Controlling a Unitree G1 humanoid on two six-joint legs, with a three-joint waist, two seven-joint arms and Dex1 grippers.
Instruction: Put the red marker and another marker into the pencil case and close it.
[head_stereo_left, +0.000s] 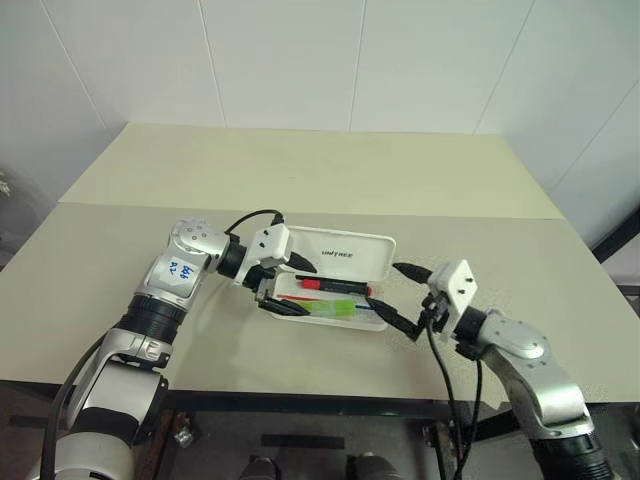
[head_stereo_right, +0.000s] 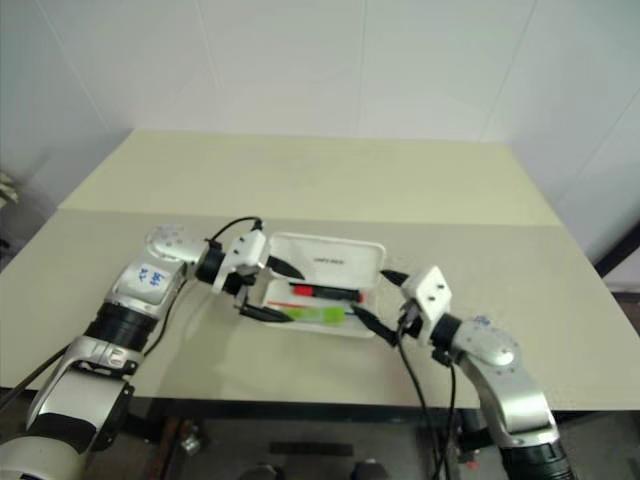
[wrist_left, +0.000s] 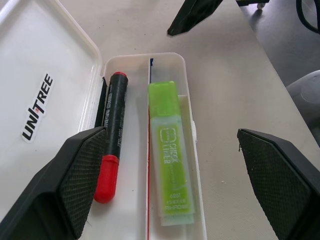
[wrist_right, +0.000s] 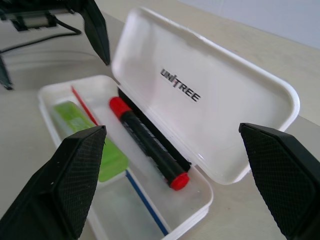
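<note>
Loading complete, closing stage. The pencil case (head_stereo_left: 335, 280) lies open on the worktop (head_stereo_left: 300, 170), near its front edge, with the lid (wrist_right: 210, 95) tilted up and back on its hinge along the far side, its dark lettering facing the camera. Inside the tray, the red marker (wrist_left: 111, 135) lies lengthwise next to the hinge side, and the green marker (wrist_left: 170, 150) lies parallel to it on the near side, separated from it by a thin red-and-blue stripe; neither marker is touched by a finger. The left pincer (head_stereo_left: 285, 285) hovers at the case's left end, released, its two black fingers spread wide so that one stands over the lid side and the other over the tray's near rim. The right pincer (head_stereo_left: 398, 295) is at the case's right end, likewise released and empty, its fingers spread with the open case between them as seen from its wrist. Judged from this arrangement, both insertions are done and only the closing remains. The next move probably calls for a finger to get behind or above the raised lid and swing it forward and down over the tray, while the other pincer steadies the light case against sliding. The markers appear to lie low enough not to block the lid, though the final snap may need firm downward pressure.
</note>
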